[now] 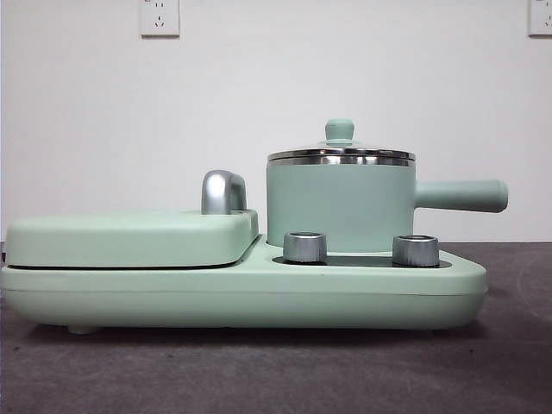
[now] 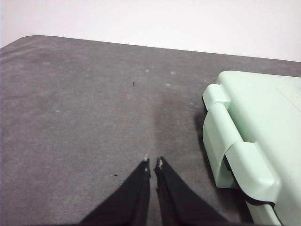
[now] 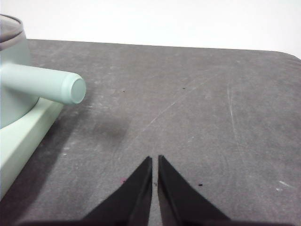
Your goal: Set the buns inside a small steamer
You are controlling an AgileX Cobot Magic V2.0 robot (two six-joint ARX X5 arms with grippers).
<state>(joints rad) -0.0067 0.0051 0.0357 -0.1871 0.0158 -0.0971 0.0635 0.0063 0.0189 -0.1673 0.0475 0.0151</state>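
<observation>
The small steamer [image 1: 341,200] is a mint-green pot with a steel rim, a green-knobbed glass lid and a long side handle [image 1: 461,196]. It stands closed on the right half of a mint-green cooker base [image 1: 241,297]. Its handle also shows in the right wrist view [image 3: 44,84]. The buns are out of view. My left gripper [image 2: 153,165] is shut and empty above the grey table beside the griddle end of the cooker. My right gripper [image 3: 155,160] is shut and empty above the table, off the end of the pot handle.
A flat mint-green griddle lid [image 1: 129,237] with a chrome handle [image 1: 222,191] covers the cooker's left half; its hinge end shows in the left wrist view [image 2: 249,136]. Two steel knobs [image 1: 304,247] sit before the pot. A white wall stands behind the dark grey table [image 1: 276,371].
</observation>
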